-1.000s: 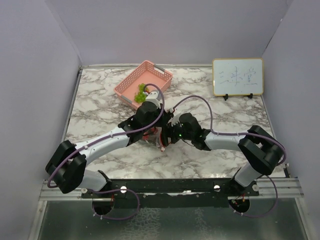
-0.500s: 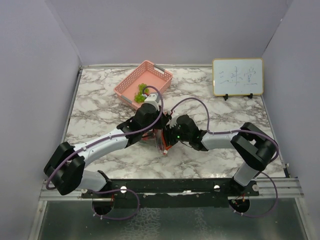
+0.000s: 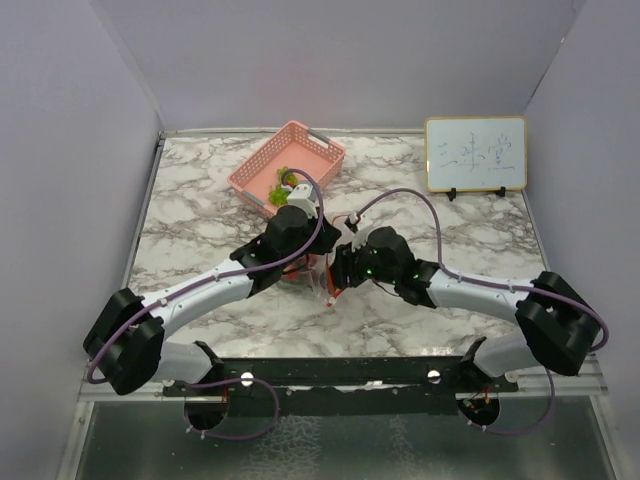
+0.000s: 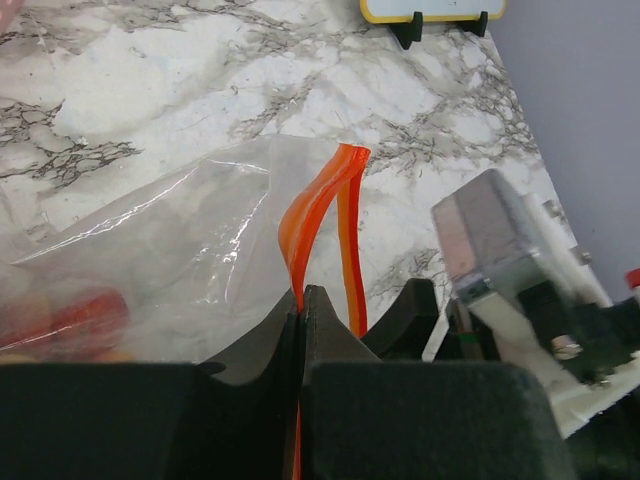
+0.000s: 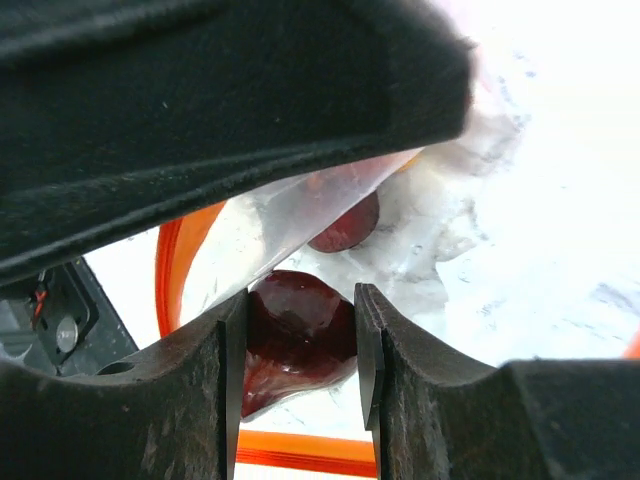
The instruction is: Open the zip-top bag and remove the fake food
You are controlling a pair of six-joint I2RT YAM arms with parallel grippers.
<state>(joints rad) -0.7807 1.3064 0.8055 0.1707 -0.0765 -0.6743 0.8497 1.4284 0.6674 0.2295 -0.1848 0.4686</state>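
The zip-top bag (image 4: 180,250), with fake food (image 5: 300,325) contained in it, is set mid-bench (image 3: 200,230); the basket (image 3: 262,160) is placed behind it to the left, the whiteboard (image 3: 475,153) far right.

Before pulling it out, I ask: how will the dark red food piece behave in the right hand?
The dark red piece looks glossy and rounded, so it may slip from the right hand. It shows no dent between the fingers, so probably stiff. The film of the zip-top bag may cling.

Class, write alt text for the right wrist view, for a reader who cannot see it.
The right claw grips a dark red fake food piece in the clear zip-top bag. The orange zip strip curves at left; another red piece lies behind.
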